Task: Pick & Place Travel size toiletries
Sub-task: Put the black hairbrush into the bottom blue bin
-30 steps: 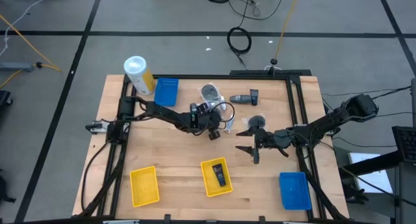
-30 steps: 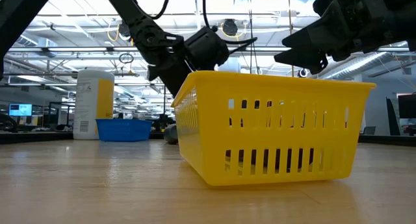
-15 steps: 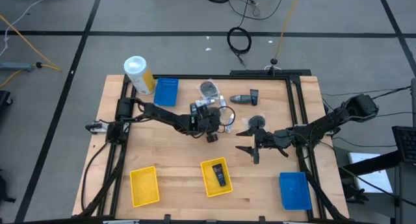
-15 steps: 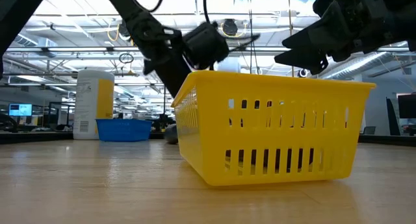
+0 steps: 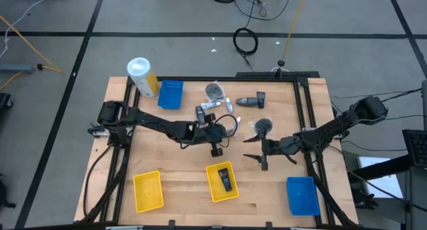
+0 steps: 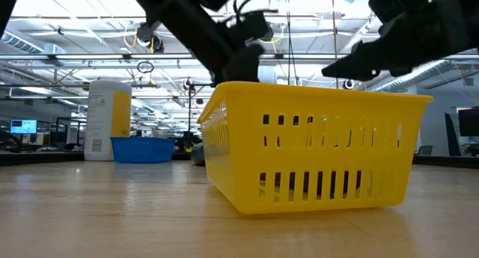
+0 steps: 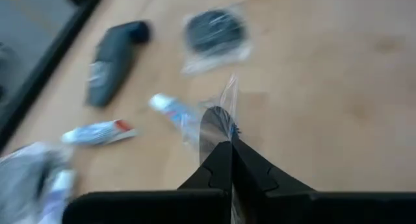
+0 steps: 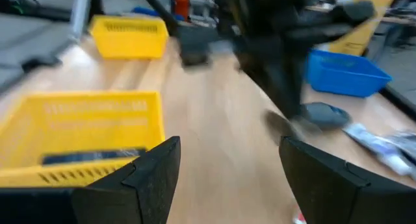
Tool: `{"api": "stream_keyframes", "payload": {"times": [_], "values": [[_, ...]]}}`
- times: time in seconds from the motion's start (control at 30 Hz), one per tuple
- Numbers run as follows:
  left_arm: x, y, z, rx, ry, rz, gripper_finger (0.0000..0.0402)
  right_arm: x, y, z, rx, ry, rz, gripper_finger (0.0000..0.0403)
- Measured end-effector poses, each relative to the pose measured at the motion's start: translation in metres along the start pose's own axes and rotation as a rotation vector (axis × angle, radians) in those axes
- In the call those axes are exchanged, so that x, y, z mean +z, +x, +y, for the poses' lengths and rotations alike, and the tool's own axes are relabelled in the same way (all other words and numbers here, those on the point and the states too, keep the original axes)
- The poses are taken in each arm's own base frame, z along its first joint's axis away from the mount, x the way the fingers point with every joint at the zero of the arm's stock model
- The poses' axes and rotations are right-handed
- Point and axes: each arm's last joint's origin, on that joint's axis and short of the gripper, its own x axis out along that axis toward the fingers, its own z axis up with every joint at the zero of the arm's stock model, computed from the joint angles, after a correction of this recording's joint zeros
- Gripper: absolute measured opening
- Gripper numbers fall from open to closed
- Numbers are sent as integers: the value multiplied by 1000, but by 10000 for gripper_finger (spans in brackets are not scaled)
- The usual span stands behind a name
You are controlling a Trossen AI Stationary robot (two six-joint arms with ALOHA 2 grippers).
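Your crinkly clear-wrapped packet [image 7: 218, 117] now hangs above the worktop [image 5: 180, 160], pinched in the left pincer [image 7: 229, 152], which has clamped shut and lifted toward the slotted yellow tray [image 5: 222, 182]. Right pincer [image 5: 259, 149] waits spread wide, empty.

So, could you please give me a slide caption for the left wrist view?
Left gripper shut on a clear-wrapped packet, above tubes and a dark bottle on the table.
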Motion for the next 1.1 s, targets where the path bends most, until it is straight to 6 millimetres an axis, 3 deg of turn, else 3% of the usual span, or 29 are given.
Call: {"api": "stream_keyframes", "payload": {"times": [0.27,0.4,0.73,0.87,1.1], "values": [[6,-10,-20,-274,49,-60,3,-21,10,3,-82,-114,118,254],[7,-11,-25,-274,63,-73,11,-26,19,5,-5,-123,100,254],[15,-12,-26,-273,52,-153,11,-31,35,1,-43,-97,15,249],[16,-13,-26,-273,44,-164,13,-32,36,1,-42,-103,22,210],[21,-13,-25,-275,11,-206,3,-27,36,1,-45,-102,-26,87]]}}
